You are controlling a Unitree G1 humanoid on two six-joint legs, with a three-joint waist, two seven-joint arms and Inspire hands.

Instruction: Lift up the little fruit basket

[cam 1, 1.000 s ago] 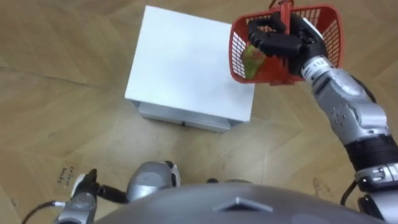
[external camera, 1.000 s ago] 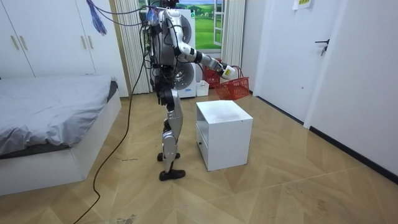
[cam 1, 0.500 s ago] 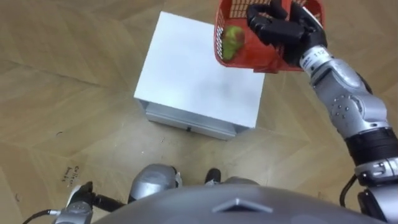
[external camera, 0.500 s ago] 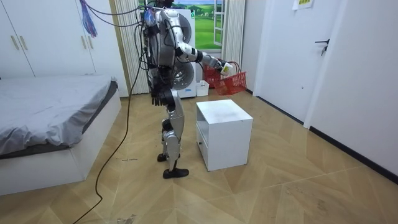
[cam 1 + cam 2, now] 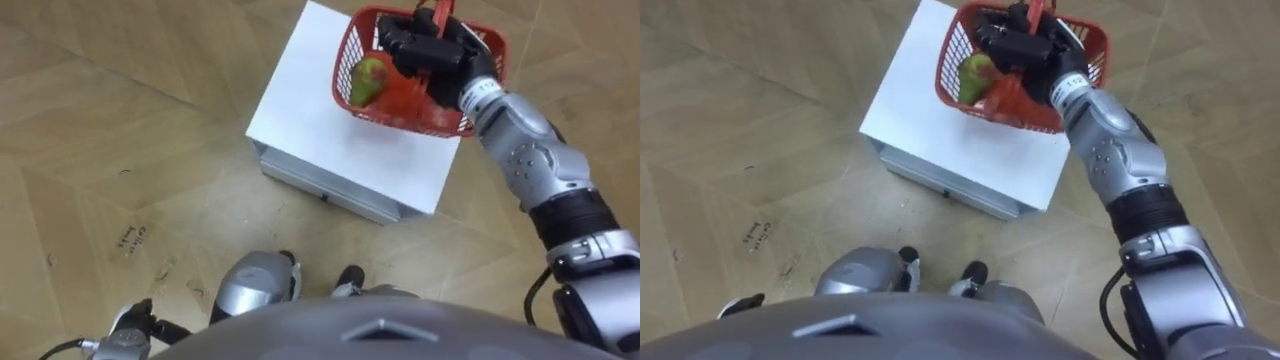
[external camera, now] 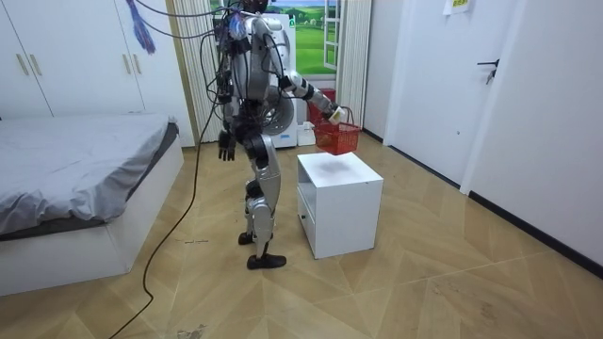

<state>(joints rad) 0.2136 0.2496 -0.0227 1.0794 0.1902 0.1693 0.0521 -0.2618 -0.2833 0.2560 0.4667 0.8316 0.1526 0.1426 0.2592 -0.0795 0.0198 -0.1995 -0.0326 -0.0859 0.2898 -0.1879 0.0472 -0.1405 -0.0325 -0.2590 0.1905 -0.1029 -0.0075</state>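
The red plastic fruit basket (image 5: 405, 102) hangs in the air above the far part of the white cabinet (image 5: 320, 125). My right hand (image 5: 428, 52) is shut on its upright handle, fingers curled round it. A green-red fruit (image 5: 367, 80) lies inside against the left wall, with something red beside it. In the room view the basket (image 6: 337, 139) hangs a little above the cabinet (image 6: 341, 202), on my outstretched right arm. My left hand (image 6: 225, 146) hangs at my side with relaxed fingers, and it also appears in the left eye view as my left hand (image 5: 130, 335).
I stand on the wooden floor (image 5: 120, 130) close to the cabinet's drawer side. A bed (image 6: 75, 179) lies at the room view's left, a washing machine (image 6: 283, 104) behind me, and a door (image 6: 429, 85) at the room view's right.
My right arm has swung the basket from beyond the cabinet's far right corner to over its top and slightly lower. The eye views have shifted as I turned.
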